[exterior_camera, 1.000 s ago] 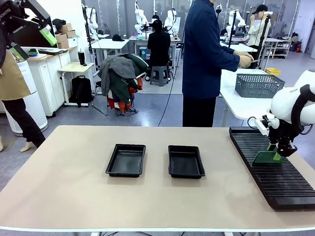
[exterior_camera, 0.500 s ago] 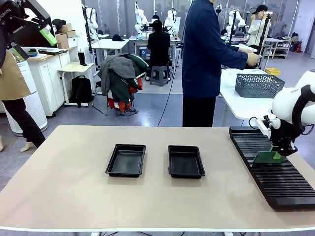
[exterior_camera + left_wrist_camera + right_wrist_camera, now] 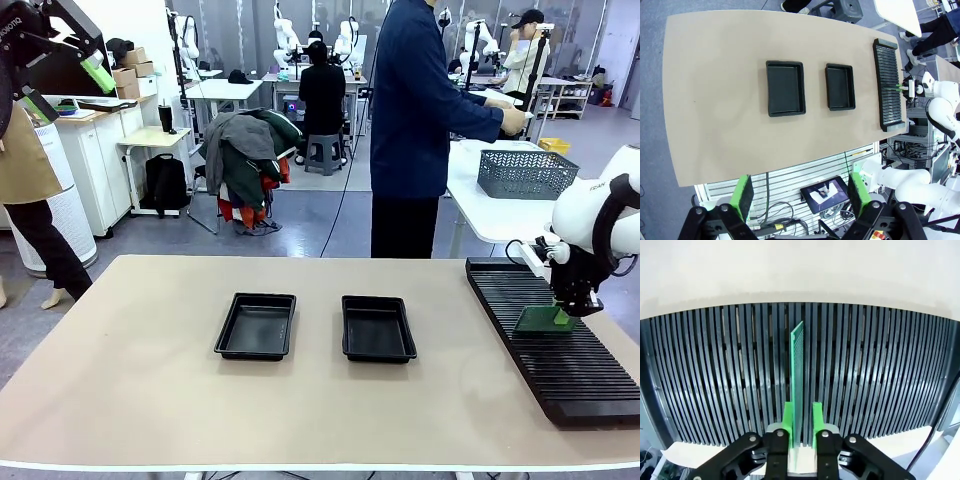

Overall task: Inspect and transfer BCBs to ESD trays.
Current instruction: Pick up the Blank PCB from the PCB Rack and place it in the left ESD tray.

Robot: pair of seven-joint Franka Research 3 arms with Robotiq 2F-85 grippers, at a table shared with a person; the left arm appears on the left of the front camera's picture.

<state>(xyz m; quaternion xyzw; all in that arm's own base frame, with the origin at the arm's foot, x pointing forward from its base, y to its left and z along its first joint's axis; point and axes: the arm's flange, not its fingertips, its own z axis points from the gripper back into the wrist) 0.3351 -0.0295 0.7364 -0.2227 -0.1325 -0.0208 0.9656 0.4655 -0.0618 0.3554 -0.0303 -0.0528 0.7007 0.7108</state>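
Two green pads (image 3: 789, 415) on the right hand (image 3: 803, 412) sit either side of the near edge of a BCB (image 3: 797, 365). One pad looks to be against it and there's a thin sliver of gap at the other, so honestly I can't tell if it's properly clamped or just bracketing the board. The BCB stands on its edge in one slot of the long black ribbed rack (image 3: 715, 375), which lies along the robot's right end of the table (image 3: 150, 400). My read on handling: it's thin, stiff and light, so it needs barely any squeeze, but the bare edges are probably a bit slick and the speckled face is what you don't want to scuff. I'd pinch it on the top margin right where the pads are, square to the board, and pull it straight along the slot so it doesn't bind on the ribs or twist. Further out, both ESD trays (image 3: 256, 328) sit side by side mid-table, well apart from the rack, nothing in either, so nothing has been transferred so far. The left hand (image 3: 801, 197) is up high over the robot's side of the table with its jaws spread wide, holding nothing. A person (image 3: 415, 120) stands past the far edge.
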